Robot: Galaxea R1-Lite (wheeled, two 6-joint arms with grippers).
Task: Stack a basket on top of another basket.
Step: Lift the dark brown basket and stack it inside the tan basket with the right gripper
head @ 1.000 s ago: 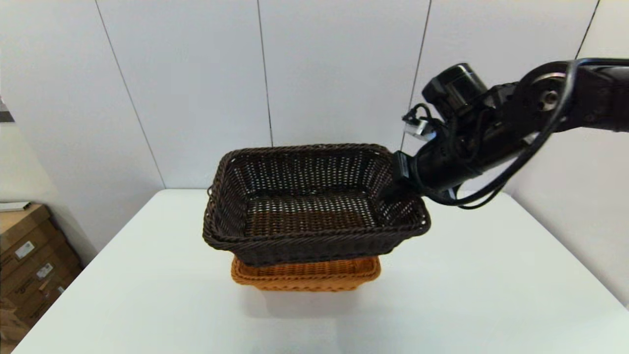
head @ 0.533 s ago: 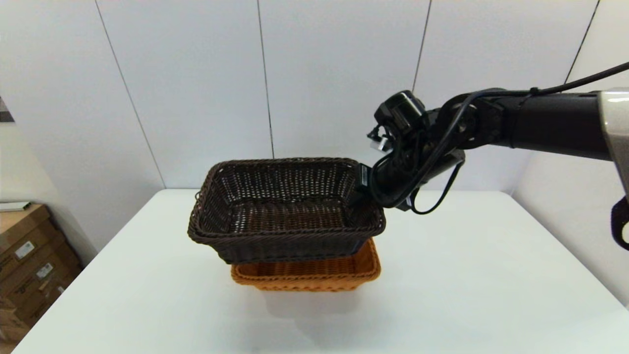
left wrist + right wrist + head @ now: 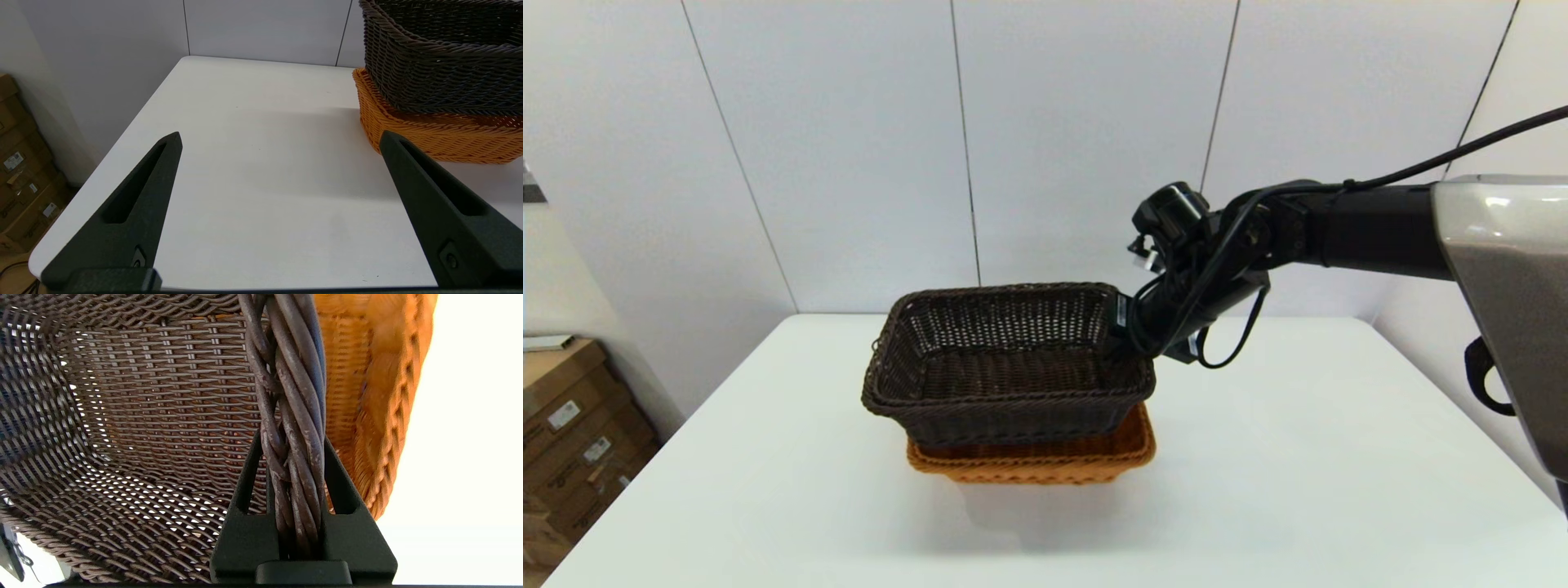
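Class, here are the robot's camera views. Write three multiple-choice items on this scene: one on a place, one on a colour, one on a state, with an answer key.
1. Where is the dark brown basket?
A. Over the orange-tan basket
B. Beside it on the table
C. On the floor

2. What colour is the table?
A. Black
B. White
C. Green

3. What is the right gripper doing?
A. Hanging open, holding nothing
B. Clamping the dark basket's rim
C. Holding the orange-tan basket

Key: 1 A, the dark brown basket sits above the orange-tan basket. 2 B, the table is white. 3 B, the right gripper pinches the braided rim. The left gripper stays open nearby.
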